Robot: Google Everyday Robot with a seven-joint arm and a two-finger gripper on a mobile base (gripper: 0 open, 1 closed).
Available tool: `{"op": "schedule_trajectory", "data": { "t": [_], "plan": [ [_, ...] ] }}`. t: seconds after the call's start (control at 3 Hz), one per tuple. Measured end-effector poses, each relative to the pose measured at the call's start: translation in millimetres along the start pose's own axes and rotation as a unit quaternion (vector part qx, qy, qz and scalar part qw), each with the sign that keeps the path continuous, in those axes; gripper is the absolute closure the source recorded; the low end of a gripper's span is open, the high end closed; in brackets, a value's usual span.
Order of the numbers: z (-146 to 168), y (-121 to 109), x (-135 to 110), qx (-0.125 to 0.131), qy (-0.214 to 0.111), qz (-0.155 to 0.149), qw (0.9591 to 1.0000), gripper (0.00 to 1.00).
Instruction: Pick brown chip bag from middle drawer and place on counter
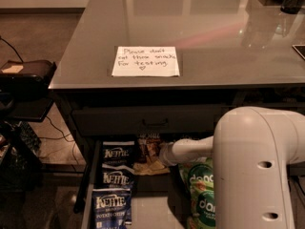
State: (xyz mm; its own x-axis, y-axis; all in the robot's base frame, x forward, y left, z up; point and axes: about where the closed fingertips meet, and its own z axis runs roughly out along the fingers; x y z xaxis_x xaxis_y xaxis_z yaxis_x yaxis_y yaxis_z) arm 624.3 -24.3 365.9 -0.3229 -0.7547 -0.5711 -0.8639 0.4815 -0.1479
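Barely begun: tool [161, 156] down in the open drawer [152, 211] at the brown bag [147, 149], grip impossible to tell, lift and placement on the desk [214, 42] left.

Note [145, 61]: "Please don't … for testing"; blue bags [116, 178]: KETTLE; green bags [202, 180]: dang

White rounded arm [257, 171], two dark oval holes; end effector [166, 155] at middle drawer [152, 211].

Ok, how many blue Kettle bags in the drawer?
3 Kettle bags in a column left in the drawer: rear, middle, front. The hand is near the rear one. Others may be hidden.
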Motion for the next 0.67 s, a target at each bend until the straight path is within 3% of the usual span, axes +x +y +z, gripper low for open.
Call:
{"op": "schedule_trajectory", "data": {
  "t": [0.67],
  "plan": [
    [-6.3, -1.1, -4.0, 0.0, 0.0, 0.0, 1.0, 0.89]
  ]
}}
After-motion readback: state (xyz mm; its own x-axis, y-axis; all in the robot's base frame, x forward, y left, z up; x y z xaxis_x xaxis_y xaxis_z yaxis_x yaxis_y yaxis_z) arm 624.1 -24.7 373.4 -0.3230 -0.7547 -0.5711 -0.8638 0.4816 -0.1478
